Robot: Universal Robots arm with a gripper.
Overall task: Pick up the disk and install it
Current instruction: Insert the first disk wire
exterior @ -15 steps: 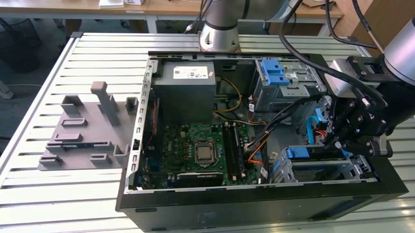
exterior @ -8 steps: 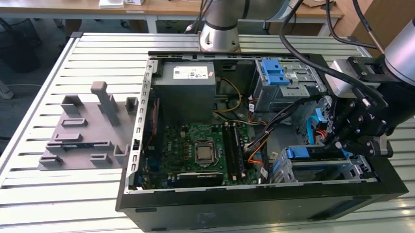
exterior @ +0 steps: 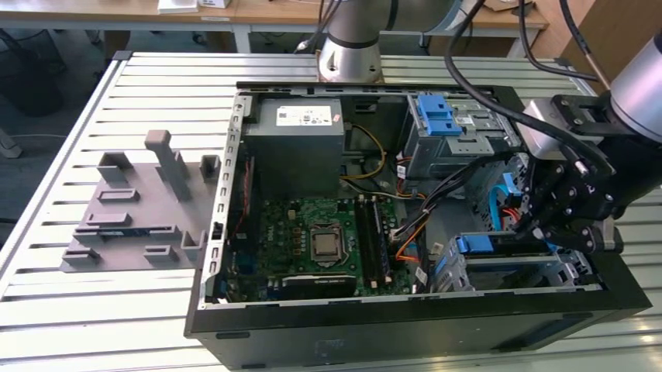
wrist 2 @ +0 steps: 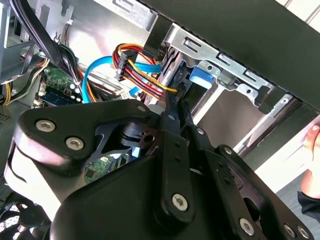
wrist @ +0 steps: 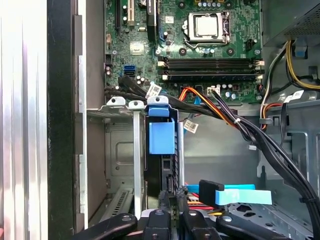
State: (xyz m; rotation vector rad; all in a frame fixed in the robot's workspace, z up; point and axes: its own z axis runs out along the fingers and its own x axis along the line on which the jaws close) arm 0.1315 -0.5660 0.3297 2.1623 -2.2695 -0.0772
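The disk (wrist: 161,137) stands on edge in a slot of the metal drive bay (wrist: 117,150), its blue carrier tab toward the motherboard. In the exterior view that blue tab (exterior: 476,245) shows in the bay at the case's near corner, on the exterior view's right. My gripper (exterior: 532,229) hangs over that bay. In both wrist views the two thin black fingers (wrist: 162,205) lie close together, and the gripper (wrist 2: 175,105) tip sits at the disk's other end, away from the blue tab (wrist 2: 200,79). The gripper looks shut, with nothing seen held between its fingers.
The open computer case (exterior: 342,329) lies on a slatted table. Inside are the motherboard (exterior: 321,240), the power supply (exterior: 300,139) and an upper drive cage with a blue bracket (exterior: 439,116). Loose cables (wrist: 235,120) run beside the bay. A grey fixture (exterior: 135,209) sits left. A person's hand (wrist 2: 312,145) is near the case.
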